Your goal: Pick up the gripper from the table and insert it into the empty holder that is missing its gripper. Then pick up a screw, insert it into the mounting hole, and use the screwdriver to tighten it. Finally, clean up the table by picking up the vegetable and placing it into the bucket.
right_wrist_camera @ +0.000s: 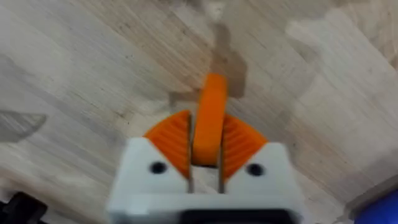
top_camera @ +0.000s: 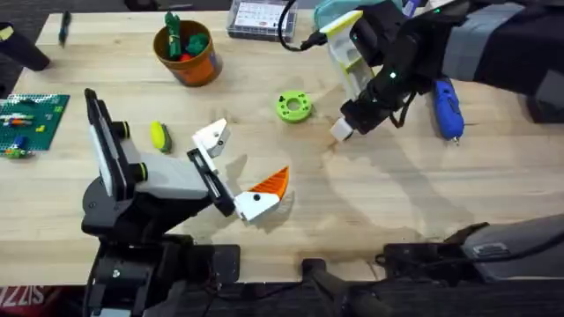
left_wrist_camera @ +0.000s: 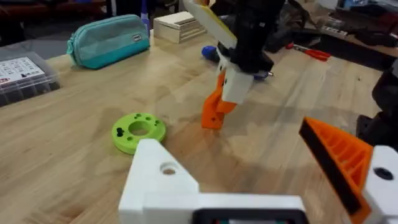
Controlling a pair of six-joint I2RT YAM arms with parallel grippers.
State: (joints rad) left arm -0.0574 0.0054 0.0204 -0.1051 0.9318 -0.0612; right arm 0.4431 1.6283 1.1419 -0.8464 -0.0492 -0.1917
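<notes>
My right gripper (top_camera: 345, 129) is shut on the small orange gripper (right_wrist_camera: 209, 121), which stands on end between its orange pads (right_wrist_camera: 171, 140). In the left wrist view that orange gripper (left_wrist_camera: 214, 109) hangs just over the wood beyond the green disc. My left gripper (top_camera: 240, 165) is open near the table's front. One of its jaws is the bare white holder (top_camera: 211, 136) (left_wrist_camera: 158, 180); the other carries an orange wedge (top_camera: 271, 182) (left_wrist_camera: 339, 158). The blue screwdriver (top_camera: 448, 107) lies at the right. The yellow-green vegetable (top_camera: 159, 135) lies left of the holder. The orange bucket (top_camera: 187, 48) stands at the back left.
A round green disc with holes (top_camera: 293, 106) (left_wrist_camera: 138, 130) lies between the two grippers. A clear parts case (top_camera: 256, 16) and a teal pouch (left_wrist_camera: 109, 38) sit along the back edge. A green baseplate with bricks (top_camera: 31, 119) is at the far left.
</notes>
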